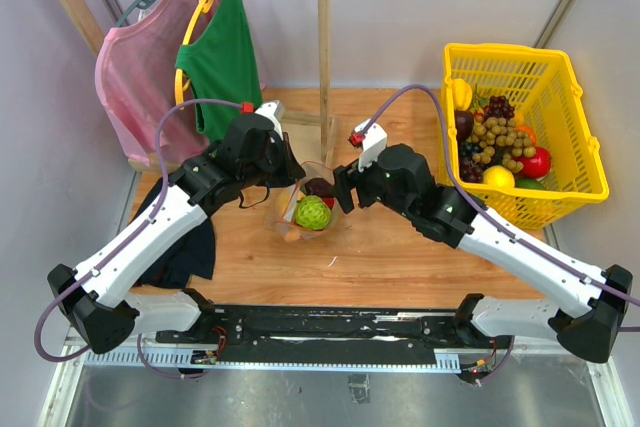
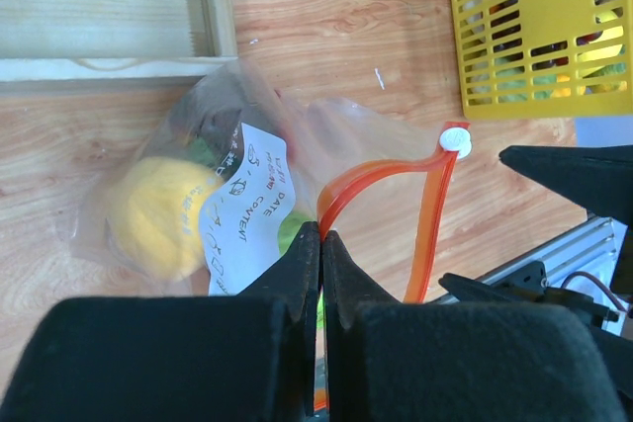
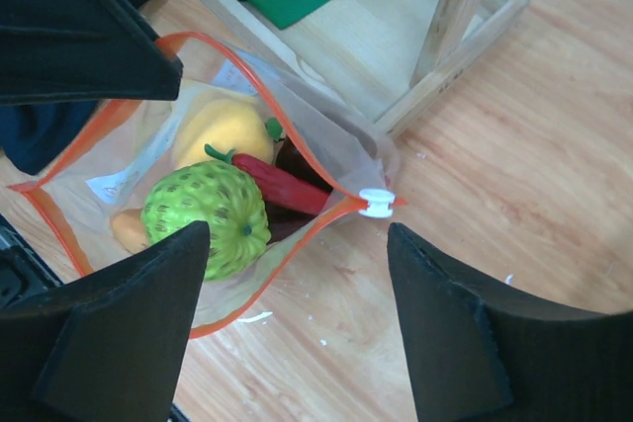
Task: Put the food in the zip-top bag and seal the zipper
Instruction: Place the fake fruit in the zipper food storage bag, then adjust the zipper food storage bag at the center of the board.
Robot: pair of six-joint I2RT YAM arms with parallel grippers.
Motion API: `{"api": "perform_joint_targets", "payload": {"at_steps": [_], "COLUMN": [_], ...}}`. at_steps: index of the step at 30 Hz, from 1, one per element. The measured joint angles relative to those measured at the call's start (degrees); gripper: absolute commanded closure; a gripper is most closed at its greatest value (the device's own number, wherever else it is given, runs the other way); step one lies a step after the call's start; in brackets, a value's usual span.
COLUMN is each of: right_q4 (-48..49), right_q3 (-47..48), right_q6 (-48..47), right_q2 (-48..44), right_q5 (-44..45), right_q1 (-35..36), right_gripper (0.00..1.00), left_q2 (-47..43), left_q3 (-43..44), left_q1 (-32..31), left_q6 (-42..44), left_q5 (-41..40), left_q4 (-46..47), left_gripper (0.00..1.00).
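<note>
**Loading.** The crinkly clear plastic zip-top bag [image 1: 283,219] lies on the wooden worktop [image 1: 400,257] between the two pincers, just in front of the foot of the timber clothes rack [image 1: 324,47]. The right wrist view shows these items inside it:
- the green bumpy ball [image 3: 206,219]
- the red elongated pepper [image 3: 282,183]
- a round yellow fruit [image 3: 223,130]
- a dark purple item [image 3: 292,160], partly hidden under the pepper
- an orange piece [image 3: 129,229] at the low edge

Loading is judged complete.

**Sealing.** Not done. The narrow orange-red zipper strip [image 2: 430,214] gapes in a wide loop, and its small white slider [image 3: 376,203] sits at one end of the mouth.

**Pincers.**
- The left pincer [image 2: 320,239] has its jaws pressed fully together, pinching the zipper strip at the mouth edge.
- The right pincer [image 3: 297,229] has its jaws spread wide and grips nothing. It hovers beside the right end of the open mouth, near the slider.

**Outstanding.** The two lips must be brought together and the closure run along its full length.

**Surroundings.**
- A yellow plastic basket [image 1: 520,48] of other toy produce stands well apart to the right.
- Pink [image 1: 135,72] and green [image 1: 222,62] garments hang on the rack.
- A dark blue cloth [image 1: 185,247] lies under the left arm.

**Obstructions.** The rack foot sits close behind the bag. The bulky contents near the mouth may resist closing.
</note>
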Motion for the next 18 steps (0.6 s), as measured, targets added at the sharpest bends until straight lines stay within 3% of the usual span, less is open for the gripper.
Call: {"api": "perform_joint_targets", "payload": {"at_steps": [7,10,16,18], "right_q4": [-0.7,-0.7,-0.7,-1.0], "right_q3": [-1.7,-2.7,-2.9,-2.4], "right_q6": [7.3,9.7,12.0,12.1], "right_q2": [2.7,4.9,6.4,6.4], "right_q5": [0.4,0.5,0.6,0.6], "right_q1": [-0.7,-0.7,-0.7,-0.7], "right_gripper": [0.46,0.60,0.98,0.99], "left_q2": [-0.1,-0.2,-0.2,-0.2], "left_q3": [-0.2,-0.3,-0.8,-0.9], "left_q1": [0.0,0.0,0.0,0.0], "left_q6": [0.0,0.0,0.0,0.0], "left_q5": [0.0,0.0,0.1,0.3], "left_q4": [0.0,0.1,0.5,0.6], "left_gripper": [1.00,1.00,1.00,1.00]}}
